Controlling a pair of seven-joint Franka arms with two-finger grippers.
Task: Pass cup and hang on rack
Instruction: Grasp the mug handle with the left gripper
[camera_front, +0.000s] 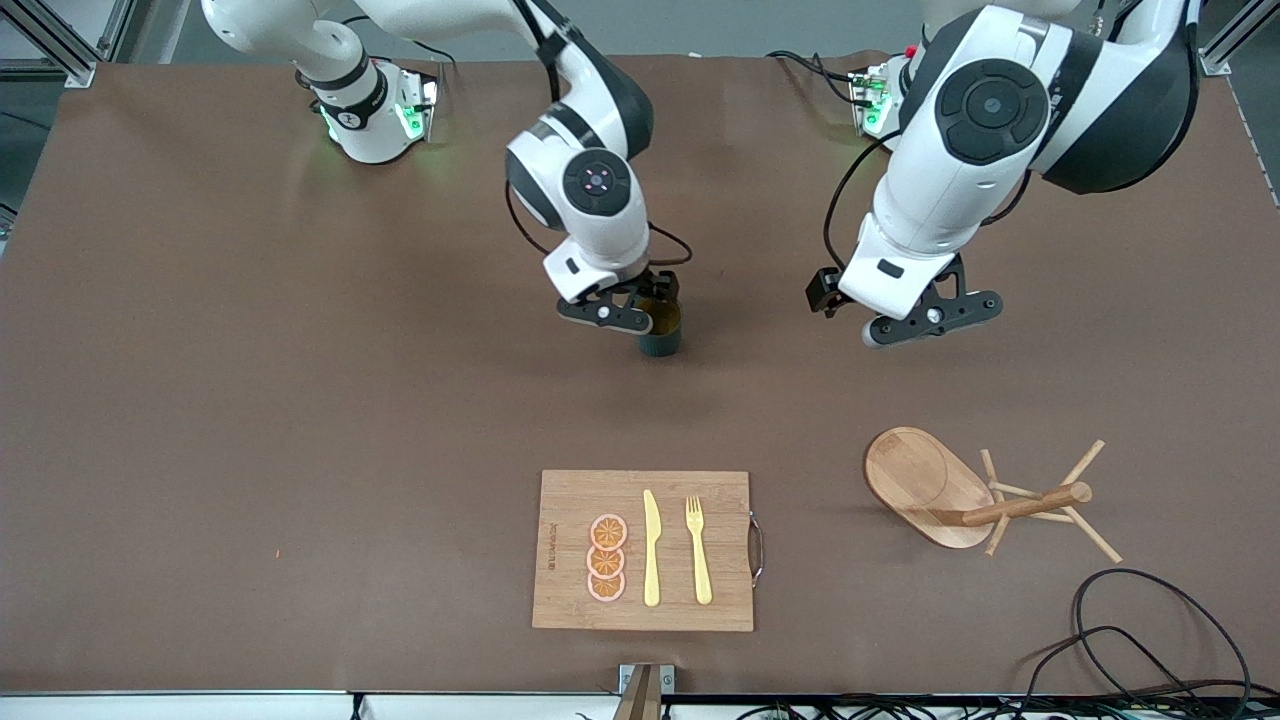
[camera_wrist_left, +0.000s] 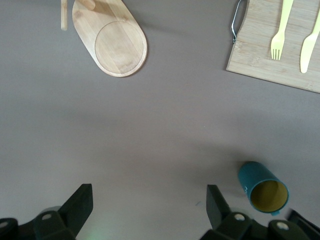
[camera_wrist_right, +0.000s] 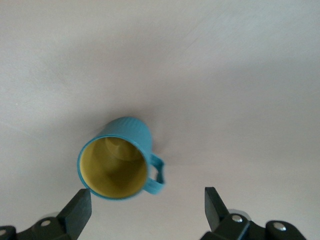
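The teal cup (camera_front: 660, 335) stands upright on the table near its middle, yellowish inside showing. My right gripper (camera_front: 640, 303) hangs open just over it, not holding it. In the right wrist view the cup (camera_wrist_right: 117, 160) sits just past the open fingertips (camera_wrist_right: 75, 210), handle toward the gap, with my right gripper (camera_wrist_right: 145, 207) empty. My left gripper (camera_front: 935, 315) is open and empty over bare table toward the left arm's end. The left wrist view shows the gripper (camera_wrist_left: 149, 207), the cup (camera_wrist_left: 262, 185) and the rack's base (camera_wrist_left: 115, 42). The bamboo rack (camera_front: 930, 490) is nearer the front camera.
A wooden cutting board (camera_front: 645, 550) with orange slices, a yellow knife and a fork lies near the table's front edge; it also shows in the left wrist view (camera_wrist_left: 260, 45). Black cables (camera_front: 1150, 640) lie at the front corner by the rack.
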